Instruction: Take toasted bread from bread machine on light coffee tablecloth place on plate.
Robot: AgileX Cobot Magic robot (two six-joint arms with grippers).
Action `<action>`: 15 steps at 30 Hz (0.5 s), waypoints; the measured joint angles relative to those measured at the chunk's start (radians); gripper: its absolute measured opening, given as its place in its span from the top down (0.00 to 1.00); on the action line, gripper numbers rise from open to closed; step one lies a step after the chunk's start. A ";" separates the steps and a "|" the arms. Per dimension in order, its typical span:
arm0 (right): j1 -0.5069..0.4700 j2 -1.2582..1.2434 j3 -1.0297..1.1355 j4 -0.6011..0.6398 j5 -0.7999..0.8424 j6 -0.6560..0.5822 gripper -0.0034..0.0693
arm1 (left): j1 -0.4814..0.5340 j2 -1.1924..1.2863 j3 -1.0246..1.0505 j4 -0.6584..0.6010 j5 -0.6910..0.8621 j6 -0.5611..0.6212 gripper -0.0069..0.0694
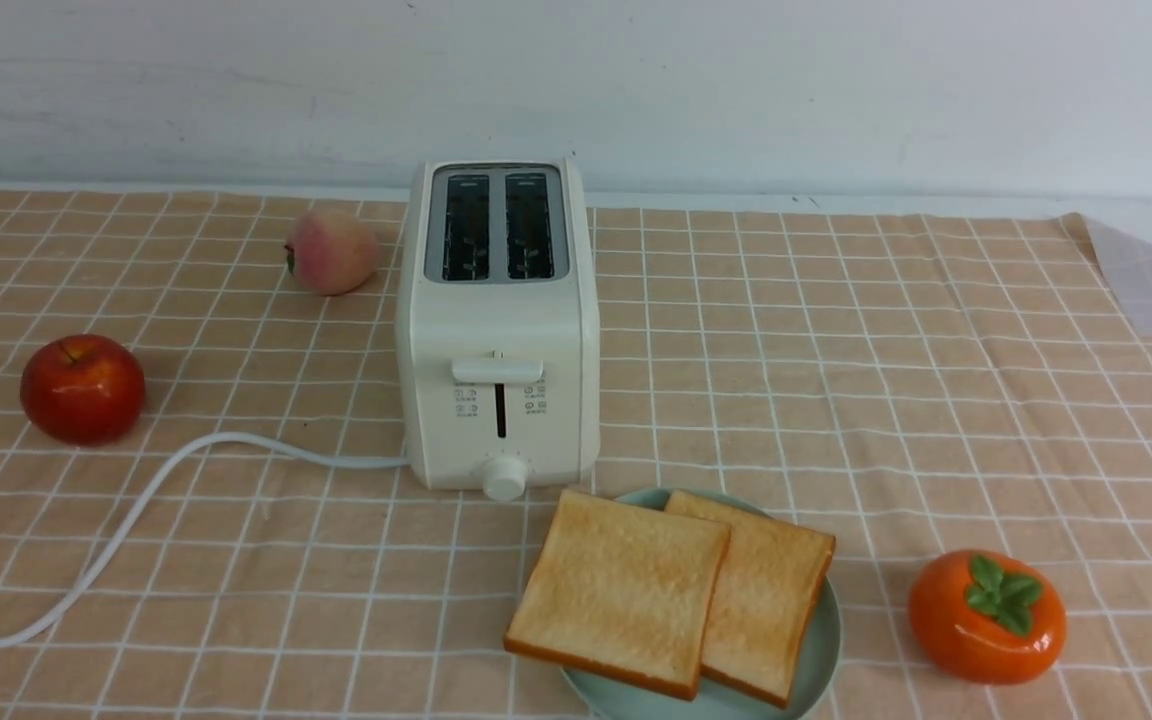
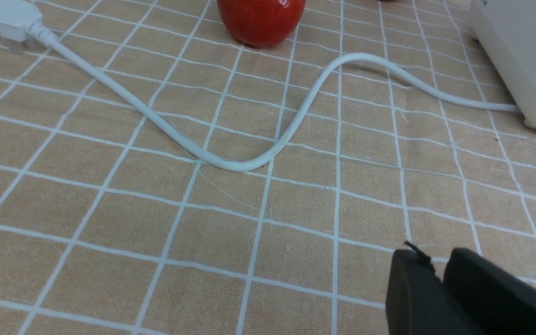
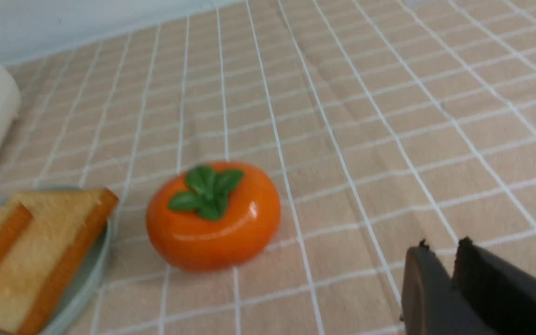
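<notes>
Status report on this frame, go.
Both grippers, left and right, empty. Toast slices on plate, overlapping. Toaster slots empty. Nothing blocking plate.

On my pale blue-green round plate lay two golden-tan toast slices, overlapping. Behind stood my cream-white toaster, left of the glossy orange persimmon.

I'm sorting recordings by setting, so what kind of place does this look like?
Probably a staged breakfast table: a toaster, toast on a plate, and a checked tablecloth by a plain wall. Whether it's a home or a lab, I can't tell.
</notes>
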 joint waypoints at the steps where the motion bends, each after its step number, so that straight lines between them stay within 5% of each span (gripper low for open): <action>1: -0.002 0.000 0.003 0.001 -0.012 -0.009 0.82 | 0.000 0.000 0.000 0.000 0.000 0.000 0.78; 15: -0.006 0.000 0.011 0.001 -0.039 -0.038 0.79 | 0.000 0.000 0.000 0.000 0.000 0.000 0.76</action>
